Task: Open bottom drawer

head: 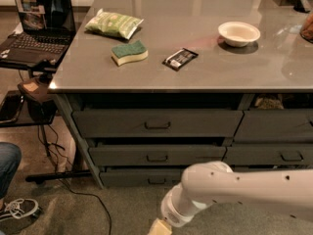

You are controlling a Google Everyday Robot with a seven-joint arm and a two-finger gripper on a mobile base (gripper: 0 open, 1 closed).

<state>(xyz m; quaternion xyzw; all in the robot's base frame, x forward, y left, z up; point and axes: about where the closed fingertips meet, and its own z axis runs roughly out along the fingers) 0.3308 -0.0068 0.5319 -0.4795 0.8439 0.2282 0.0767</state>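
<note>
Over floor (124, 207), claw (159, 227) near bottom drawer (132, 177).

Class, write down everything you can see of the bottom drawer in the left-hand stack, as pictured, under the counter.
The bottom drawer has the lowest and slimmest front in its stack. It is dark grey-green, metal-looking, wide and level. A small dark loop handle sits on its front. It looks shut, roughly flush with the drawer above. The robot's white arm hides its right end. The end effector hangs lower, at the picture's bottom edge, not touching the drawer.
</note>
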